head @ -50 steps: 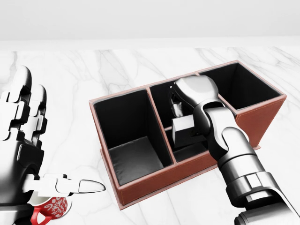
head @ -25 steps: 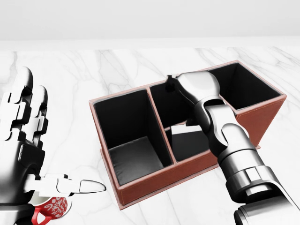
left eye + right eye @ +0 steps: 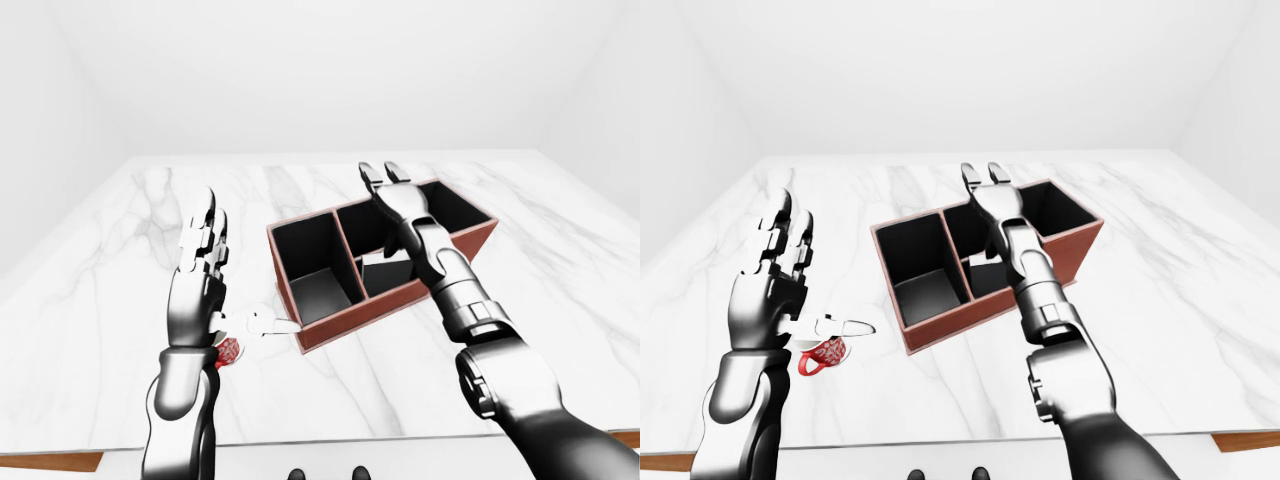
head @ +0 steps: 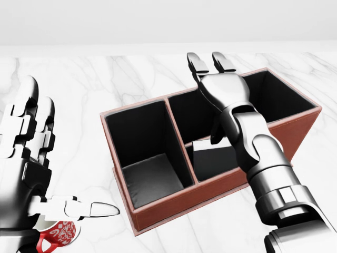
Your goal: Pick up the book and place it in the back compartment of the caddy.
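Since the frame a second back, right hand (image 4: pixel 218 87) has risen out of the caddy's middle section; it had by then let go of a pale block-shaped thing, now is clear of it. Fingers (image 4: pixel 198 64) spread, straight, holding nothing, tips past the caddy's far rim toward the worktop's far edge.

Book (image 4: pixel 213 158): lies low in the middle section of the caddy (image 4: pixel 179 203), pale top edge showing, dark face below. Whether it leans or lies flat cannot be told; forearm covers part of it. Looks to sit in the near half of that section, below a low divider, so the back compartment may not yet be reached. Judgement only.

Handling, judged: stiff, light, smooth cover likely slippery. Best grip is across the thickness at the exposed top edge; walls leave little room for the fingers.

Left hand (image 4: pixel 26 158): raised near worktop's left edge, fingers wide, holding nothing. Red patterned mug (image 3: pixel 823 354) beneath it on the marble worktop (image 3: pixel 560 260).
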You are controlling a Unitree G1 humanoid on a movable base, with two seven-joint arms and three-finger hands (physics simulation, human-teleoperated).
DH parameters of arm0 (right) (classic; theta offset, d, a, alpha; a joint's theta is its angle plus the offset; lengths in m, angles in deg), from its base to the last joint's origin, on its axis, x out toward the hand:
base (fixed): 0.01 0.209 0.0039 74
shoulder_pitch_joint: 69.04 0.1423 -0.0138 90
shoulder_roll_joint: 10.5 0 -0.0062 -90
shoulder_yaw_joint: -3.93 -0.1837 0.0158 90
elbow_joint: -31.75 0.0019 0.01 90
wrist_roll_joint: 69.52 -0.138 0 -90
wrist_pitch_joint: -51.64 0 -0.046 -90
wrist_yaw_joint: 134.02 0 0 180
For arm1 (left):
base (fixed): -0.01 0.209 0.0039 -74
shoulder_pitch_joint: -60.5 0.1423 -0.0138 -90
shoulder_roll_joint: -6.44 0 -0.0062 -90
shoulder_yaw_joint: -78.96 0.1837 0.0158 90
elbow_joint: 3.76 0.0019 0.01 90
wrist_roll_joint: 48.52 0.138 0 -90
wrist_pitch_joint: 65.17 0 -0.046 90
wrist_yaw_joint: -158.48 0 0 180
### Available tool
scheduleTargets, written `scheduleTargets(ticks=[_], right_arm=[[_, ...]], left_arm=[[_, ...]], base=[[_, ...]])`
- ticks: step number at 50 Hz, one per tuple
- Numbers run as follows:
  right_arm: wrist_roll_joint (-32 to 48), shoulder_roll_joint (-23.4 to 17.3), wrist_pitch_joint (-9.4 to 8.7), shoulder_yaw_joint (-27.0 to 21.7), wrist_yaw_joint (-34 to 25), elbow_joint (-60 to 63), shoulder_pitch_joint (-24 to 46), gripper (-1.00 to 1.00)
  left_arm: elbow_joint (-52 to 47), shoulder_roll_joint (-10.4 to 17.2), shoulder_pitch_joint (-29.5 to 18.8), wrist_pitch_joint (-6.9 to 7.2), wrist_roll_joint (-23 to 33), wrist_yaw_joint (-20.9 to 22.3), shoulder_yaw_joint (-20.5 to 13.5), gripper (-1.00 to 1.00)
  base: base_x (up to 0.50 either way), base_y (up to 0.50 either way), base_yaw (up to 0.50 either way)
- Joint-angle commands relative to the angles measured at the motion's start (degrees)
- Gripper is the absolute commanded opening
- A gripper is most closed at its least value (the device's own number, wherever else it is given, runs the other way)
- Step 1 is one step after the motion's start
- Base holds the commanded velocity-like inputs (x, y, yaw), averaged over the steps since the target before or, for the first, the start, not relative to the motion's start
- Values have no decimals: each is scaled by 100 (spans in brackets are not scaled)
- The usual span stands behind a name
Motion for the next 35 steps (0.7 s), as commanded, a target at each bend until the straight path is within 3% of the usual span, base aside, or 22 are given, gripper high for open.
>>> scheduleTargets(ticks=[1,16,17,20,21,22,35], right_arm=[[-392,-14,0,-174,-701,1160,-282,100],[-1985,-21,0,-632,-2733,4582,-800,100],[-2093,-35,-68,-640,-2830,4735,-801,100],[-2492,-77,-611,-753,-3189,5351,-734,100],[-2529,-106,-650,-728,-3179,5374,-735,100],[-2728,-124,-986,-807,-3440,5712,-688,100],[-4143,-687,-1000,-1246,-3851,7705,-433,100]], left_arm=[[-29,2,0,0,-1,-2,1,100],[-16,4,7,0,9,4,-7,100],[-10,2,8,0,5,5,-11,100],[-5,2,12,0,8,5,-9,100],[-5,2,12,0,8,5,-9,100],[-13,0,9,0,16,-1,2,100],[-29,0,5,0,32,-1,17,100]], base=[[0,0,0],[0,0,0],[0,0,0],[0,0,0],[0,0,0],[0,0,0],[0,0,0]])
